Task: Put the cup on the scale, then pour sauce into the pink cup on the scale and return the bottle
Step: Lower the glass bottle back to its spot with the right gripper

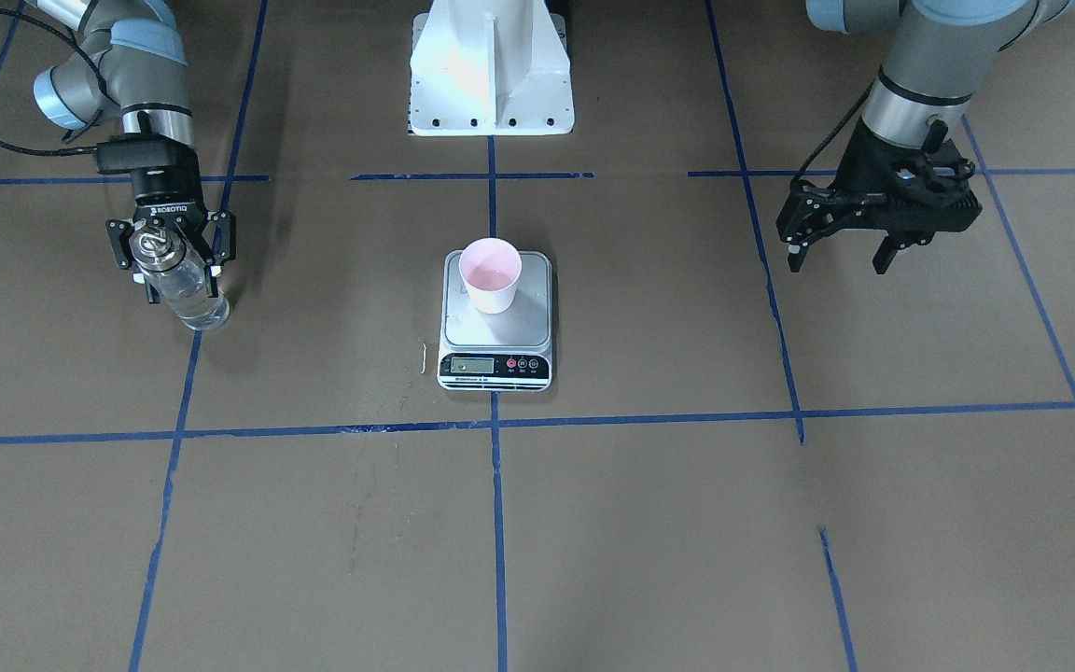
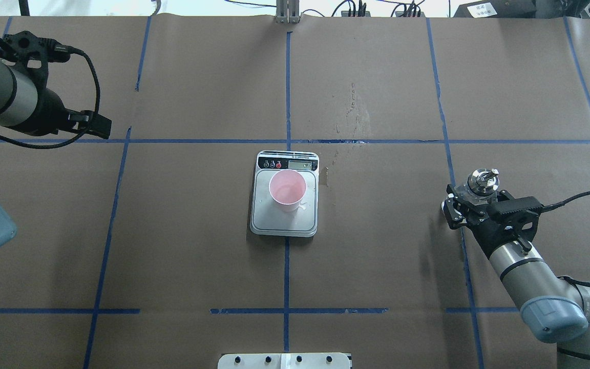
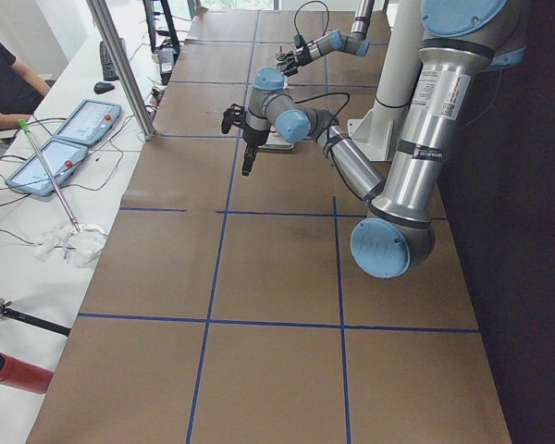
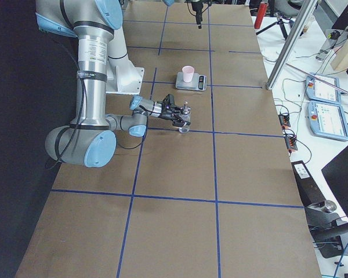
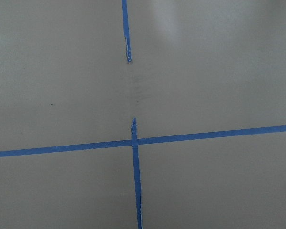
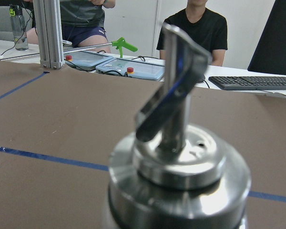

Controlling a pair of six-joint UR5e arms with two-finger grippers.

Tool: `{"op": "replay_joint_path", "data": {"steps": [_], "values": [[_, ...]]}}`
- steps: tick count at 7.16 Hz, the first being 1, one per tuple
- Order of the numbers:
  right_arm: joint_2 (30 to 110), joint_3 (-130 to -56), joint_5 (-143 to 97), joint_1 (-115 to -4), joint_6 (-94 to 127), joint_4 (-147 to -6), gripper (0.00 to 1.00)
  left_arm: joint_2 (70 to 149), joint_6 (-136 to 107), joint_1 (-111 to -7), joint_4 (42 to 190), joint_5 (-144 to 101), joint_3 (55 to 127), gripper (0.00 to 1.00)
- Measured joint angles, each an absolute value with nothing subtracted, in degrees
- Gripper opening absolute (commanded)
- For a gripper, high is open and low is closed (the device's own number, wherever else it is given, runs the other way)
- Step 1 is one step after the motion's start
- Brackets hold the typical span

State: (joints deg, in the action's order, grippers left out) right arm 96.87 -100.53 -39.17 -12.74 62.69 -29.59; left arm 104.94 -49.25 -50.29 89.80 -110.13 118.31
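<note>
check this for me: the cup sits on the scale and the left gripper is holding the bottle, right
Not quite. The right gripper is the one holding the bottle, as the overhead exterior view shows; the left gripper hangs open and empty. The cup does sit on the scale.

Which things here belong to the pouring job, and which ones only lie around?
Belong to the job:
- cup, standing on the scale
- sauce bottle, in the right gripper

Only lying around:
- white base plate
- tablets on the side bench
- keyboard
- red tube
</note>
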Motion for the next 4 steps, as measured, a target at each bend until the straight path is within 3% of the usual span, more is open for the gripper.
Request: {"op": "replay_joint_path", "data": {"steps": [1, 2, 4], "values": [[97.0, -100.9, -40.0, -12.7, 63.5, -29.6, 0.0, 104.9, -49.3, -50.3, 89.7, -110.1, 118.6, 1.0], [97.2, -101.3, -40.3, -12.7, 63.9, -29.6, 0.97, 104.8, -49.3, -50.2, 89.7, -110.1, 118.9, 1.0], [97.8, -101.6, -40.3, -12.7, 64.0, -30.5, 1.0, 104.8, -49.6, -50.2, 89.7, -110.1, 119.2, 1.0]]}}
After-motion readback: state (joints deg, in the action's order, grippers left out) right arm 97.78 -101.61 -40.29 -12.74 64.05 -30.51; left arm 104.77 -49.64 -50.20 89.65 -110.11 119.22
